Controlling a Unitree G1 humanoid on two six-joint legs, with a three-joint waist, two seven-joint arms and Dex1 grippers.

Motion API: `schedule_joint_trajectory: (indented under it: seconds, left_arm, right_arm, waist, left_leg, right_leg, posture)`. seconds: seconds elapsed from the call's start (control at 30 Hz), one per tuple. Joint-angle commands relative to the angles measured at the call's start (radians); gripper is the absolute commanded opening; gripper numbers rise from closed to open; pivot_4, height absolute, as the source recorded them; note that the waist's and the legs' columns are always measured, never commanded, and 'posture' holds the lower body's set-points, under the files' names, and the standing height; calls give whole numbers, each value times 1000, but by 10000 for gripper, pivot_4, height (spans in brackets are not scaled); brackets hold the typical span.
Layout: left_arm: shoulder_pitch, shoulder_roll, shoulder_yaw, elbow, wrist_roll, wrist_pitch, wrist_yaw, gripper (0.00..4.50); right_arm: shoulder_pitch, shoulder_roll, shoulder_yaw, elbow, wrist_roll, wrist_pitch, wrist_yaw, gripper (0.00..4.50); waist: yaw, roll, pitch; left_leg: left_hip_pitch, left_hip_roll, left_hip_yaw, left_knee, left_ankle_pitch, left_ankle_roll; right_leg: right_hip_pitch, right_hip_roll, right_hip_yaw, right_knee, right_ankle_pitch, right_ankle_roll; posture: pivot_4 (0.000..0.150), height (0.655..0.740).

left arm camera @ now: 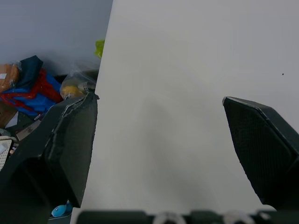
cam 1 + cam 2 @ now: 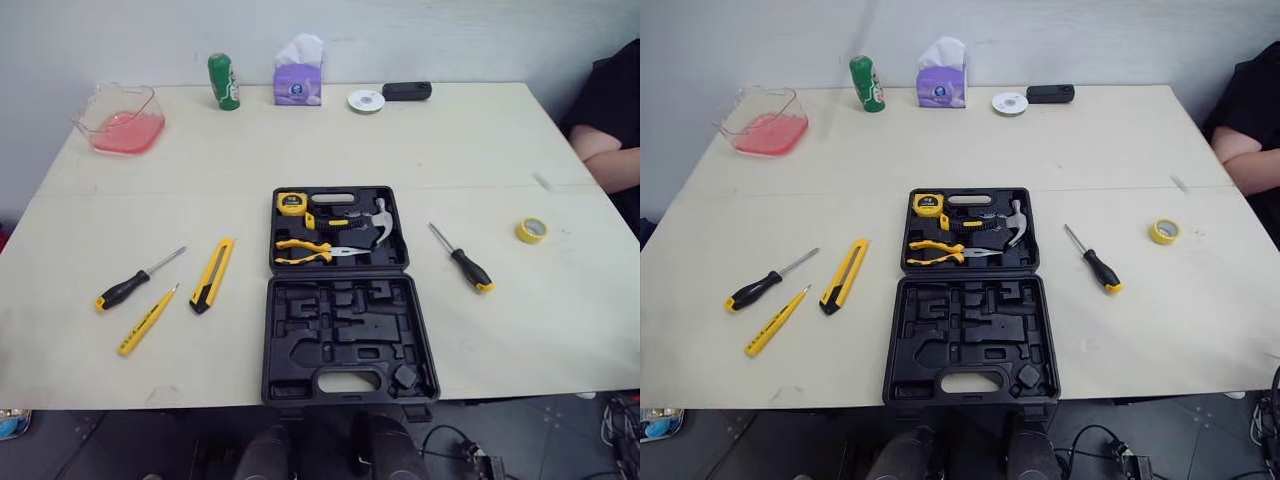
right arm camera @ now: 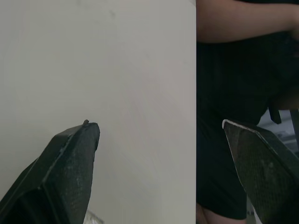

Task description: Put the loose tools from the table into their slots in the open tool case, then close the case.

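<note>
Pale matte table (image 2: 480, 140) with a black moulded-plastic tool case (image 2: 345, 330) lying open at its near middle.
Left of it lie a flat yellow-and-black utility knife (image 2: 212, 274), a black-handled steel screwdriver (image 2: 135, 281) and a slim yellow screwdriver (image 2: 146, 319); right, a black-and-yellow-handled screwdriver (image 2: 463, 259). The left gripper (image 1: 159, 99) and the right gripper (image 3: 159, 125) hold their textured black fingers wide apart, empty, above the tabletop.

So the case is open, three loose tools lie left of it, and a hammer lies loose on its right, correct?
No: the loose tool right of the tool case is a black-and-yellow screwdriver, not a hammer; the hammer sits inside the case. The left eye view shows this. The rest holds.
</note>
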Motion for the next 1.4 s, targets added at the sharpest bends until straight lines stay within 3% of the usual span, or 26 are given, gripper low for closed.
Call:
schedule_joint_trajectory:
  seconds: [0.03, 0.37, 0.63, 1.07, 1.4]
  left_arm:
    - [25, 3, 13, -83, -36, 4, -26, 45000]
    - [39, -23, -33, -302, -86, 104, -75, 45000]
    - [65, -10, -75, -473, -136, 188, -196, 45000]
    - [37, 97, -152, -477, -143, 352, -354, 45000]
    - [-135, 164, -377, -375, 9, 254, -342, 45000]
  right_arm:
    - [-24, -11, 13, -15, 29, -9, 38, 43854]
    - [-71, 90, 53, -275, 182, 189, 193, 43854]
    - [-113, 196, 120, -642, 322, 324, 249, 43854]
    - [-213, 315, 274, -898, 389, 296, 406, 43854]
    - [-257, 392, 439, -1114, 430, 378, 424, 43854]
  waist:
    - [-3, 0, 0]
    - [1, 1, 1]
    - [2, 1, 1]
    - [4, 1, 1]
    - [5, 1, 1]
  left_leg:
    - [0, 0, 0, 0, 0, 0]
    - [0, 0, 0, 0, 1, 2]
    - [0, 0, 0, 0, 1, 2]
    - [-1, 0, 0, 0, 1, 3]
    - [-2, 0, 0, 1, 1, 3]
  right_leg:
    - [0, 0, 0, 0, 0, 0]
    - [0, 0, 0, 3, 0, 0]
    - [0, 0, 0, 3, 0, 0]
    - [0, 1, 0, 3, 0, 0]
    - [-1, 2, 0, 3, 0, 0]
  posture:
    - [1500, 7400]
    - [1500, 7400]
    - [1500, 7400]
    - [1500, 7400]
    - [1500, 7400]
